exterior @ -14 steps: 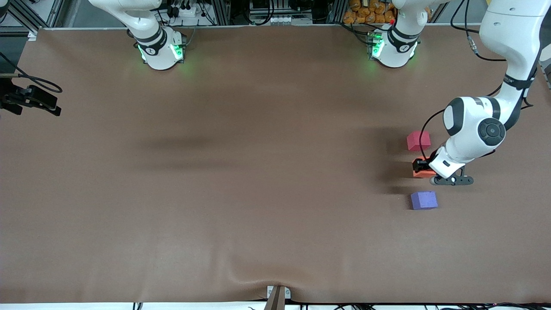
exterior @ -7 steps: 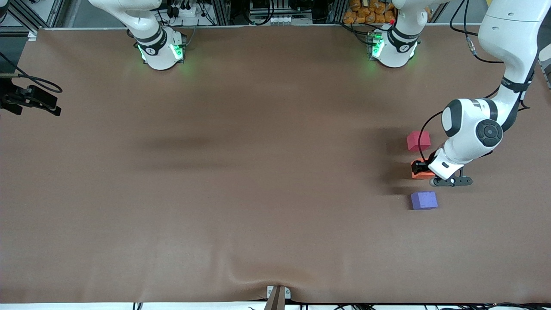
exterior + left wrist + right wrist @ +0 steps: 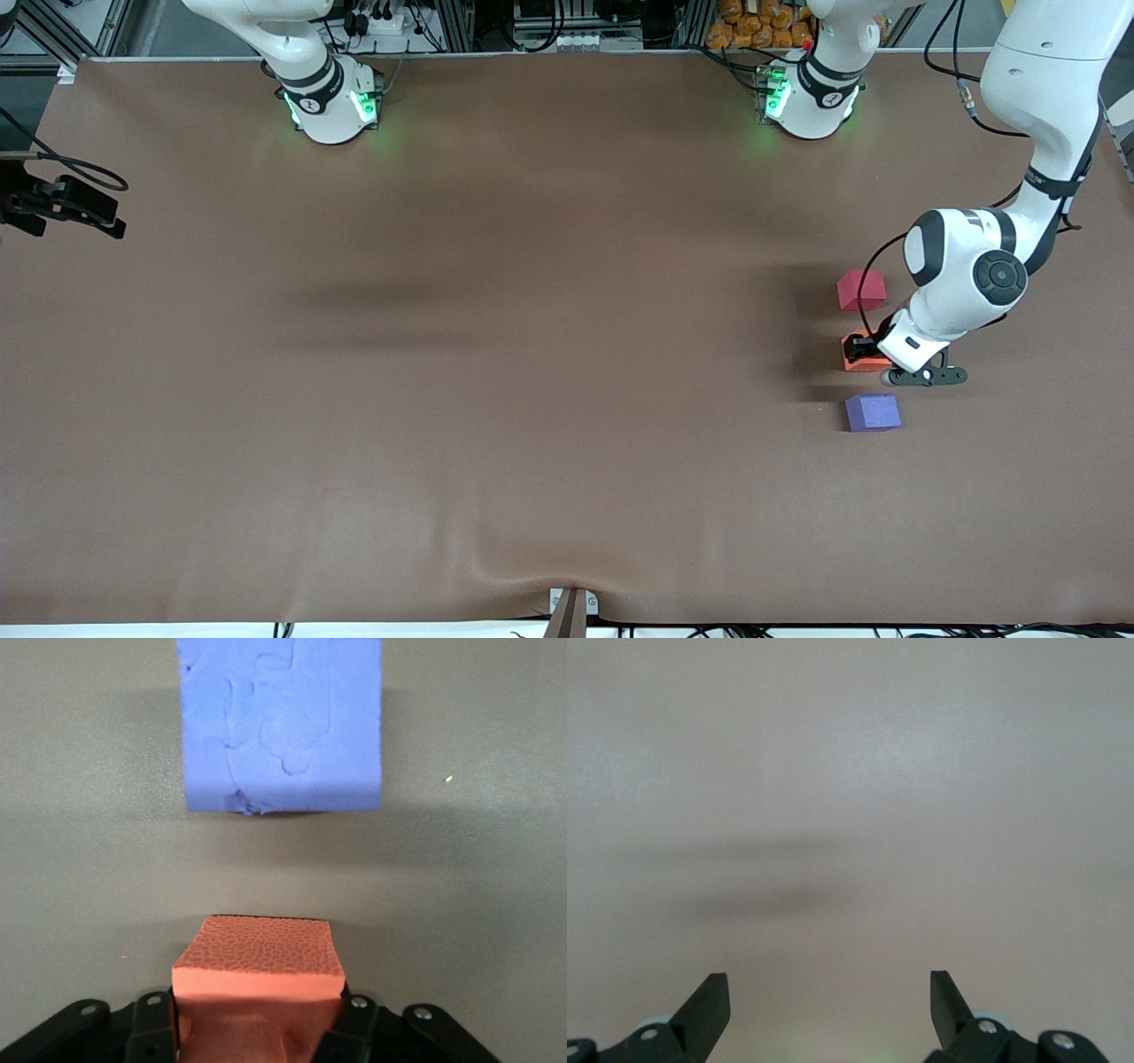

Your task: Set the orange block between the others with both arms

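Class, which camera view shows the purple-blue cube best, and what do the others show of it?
The left wrist view: the purple-blue cube sits large at the top of the frame, surface texture plain. The front view shows it small but whole, nearer the camera than the orange block. The right wrist view shows none of it.

The small bright orange foam cube (image 3: 257, 967) showed a matte, finely pebbled top. The small purple-blue foam cube (image 3: 281, 722) was flat violet-blue with faint creased patches. The small pinkish-red foam cube (image 3: 861, 290) was plain. The wide table cloth (image 3: 496, 354) was an even dull brown. Both large jointed arms (image 3: 966, 275) were white with black bands, their round bases (image 3: 332, 106) lit green.
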Robot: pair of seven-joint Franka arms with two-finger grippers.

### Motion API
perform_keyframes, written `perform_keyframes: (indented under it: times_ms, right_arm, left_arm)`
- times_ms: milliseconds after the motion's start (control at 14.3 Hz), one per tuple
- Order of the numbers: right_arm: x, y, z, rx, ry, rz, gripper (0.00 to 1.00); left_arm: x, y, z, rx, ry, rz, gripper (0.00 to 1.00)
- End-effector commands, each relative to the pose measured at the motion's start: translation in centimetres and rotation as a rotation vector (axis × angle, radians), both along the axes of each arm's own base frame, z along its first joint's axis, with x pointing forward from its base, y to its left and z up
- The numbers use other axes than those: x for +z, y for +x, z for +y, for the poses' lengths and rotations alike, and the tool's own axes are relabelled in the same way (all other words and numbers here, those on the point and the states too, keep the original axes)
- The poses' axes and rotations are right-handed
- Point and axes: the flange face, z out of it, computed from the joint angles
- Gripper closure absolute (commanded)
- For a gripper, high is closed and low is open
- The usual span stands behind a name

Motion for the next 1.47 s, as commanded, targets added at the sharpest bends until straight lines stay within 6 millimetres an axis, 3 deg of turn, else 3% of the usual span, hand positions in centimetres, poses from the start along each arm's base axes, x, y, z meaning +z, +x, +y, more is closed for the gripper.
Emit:
perform_keyframes:
  times_ms: [0,70,140,280,491,701,1052,1262,1402]
  right_arm:
    - [0.9,-0.5,-0.1,-0.007,-0.005,-0.007,0.0]
    - [0.9,-0.5,0.0,-0.007,-0.005,-0.005,0.0]
    - [0.9,-0.5,0.0,-0.007,-0.005,-0.005,0.0]
    - [0.9,-0.5,0.0,-0.007,-0.005,-0.005,0.0]
    - [0.9,-0.5,-0.1,-0.007,-0.005,-0.005,0.0]
    - [0.8,-0.5,-0.1,-0.007,-0.005,-0.004,0.0]
    - [0.9,-0.5,-0.1,-0.007,-0.005,-0.005,0.0]
    - [0.9,-0.5,-0.1,-0.007,-0.005,-0.005,0.0]
    - [0.9,-0.5,-0.1,-0.007,-0.005,-0.005,0.0]
  left_arm:
    - [-0.2,0.6,0.3,0.016,-0.009,-0.014,0.9]
    - [-0.2,0.7,0.2,0.016,-0.01,-0.015,0.41]
    - [0.0,0.8,0.2,0.018,-0.009,-0.018,0.0]
    - [1.2,1.0,0.4,0.018,-0.004,-0.032,0.0]
    - [6.2,1.1,0.2,0.007,0.018,-0.023,0.0]
    - [14.3,1.0,-0.8,-0.011,0.049,-0.011,0.0]
    - [28.8,1.1,-5.0,-0.067,0.086,0.021,0.0]
    - [36.9,1.3,-5.4,-0.072,0.088,0.039,0.0]
    - [39.6,0.6,-5.6,-0.079,0.092,0.063,0.0]
